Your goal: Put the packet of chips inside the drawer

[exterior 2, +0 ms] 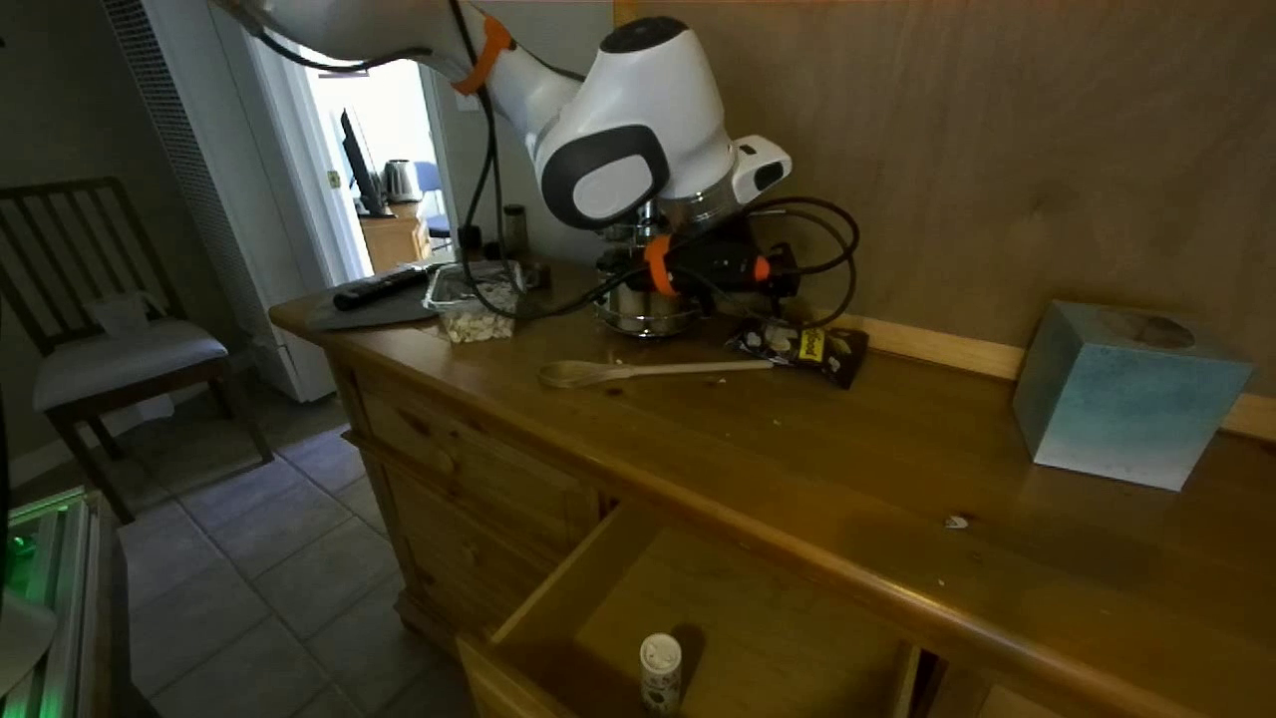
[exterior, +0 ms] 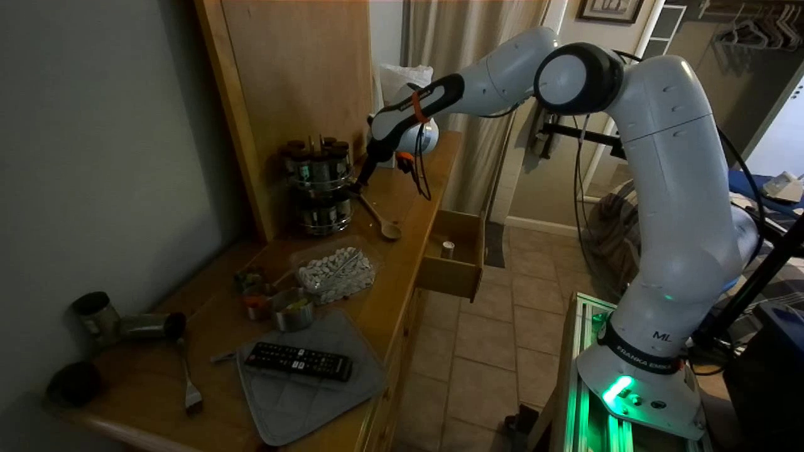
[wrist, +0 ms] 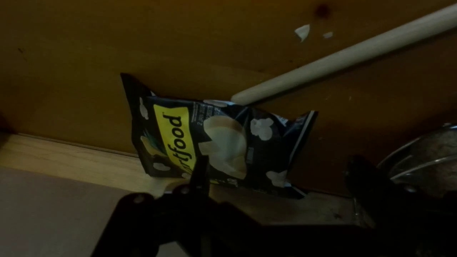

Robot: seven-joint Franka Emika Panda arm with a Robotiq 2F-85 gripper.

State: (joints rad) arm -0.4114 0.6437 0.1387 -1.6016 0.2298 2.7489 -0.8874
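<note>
The packet of chips (wrist: 228, 142) is a small black bag with a yellow label. It lies on the wooden counter against the back wall's wooden strip in the wrist view, and it also shows in an exterior view (exterior 2: 803, 344). My gripper (wrist: 279, 160) is open, with its fingers wide apart and nothing held. The left finger overlaps the packet's lower part in the wrist view; the right finger is beyond its right end, close to the spice rack. Contact cannot be told. The drawer (exterior 2: 558, 568) is pulled open below the counter edge, also in an exterior view (exterior: 446, 276), with a small white cylinder inside.
A wooden spoon (exterior 2: 658, 370) lies with its handle end at the packet. A spice rack (exterior: 320, 188) stands beside the gripper. A teal tissue box (exterior 2: 1116, 399) is on the counter. A plastic tub (exterior: 336, 273), a metal cup and a remote (exterior: 298, 361) on a grey mat sit farther along.
</note>
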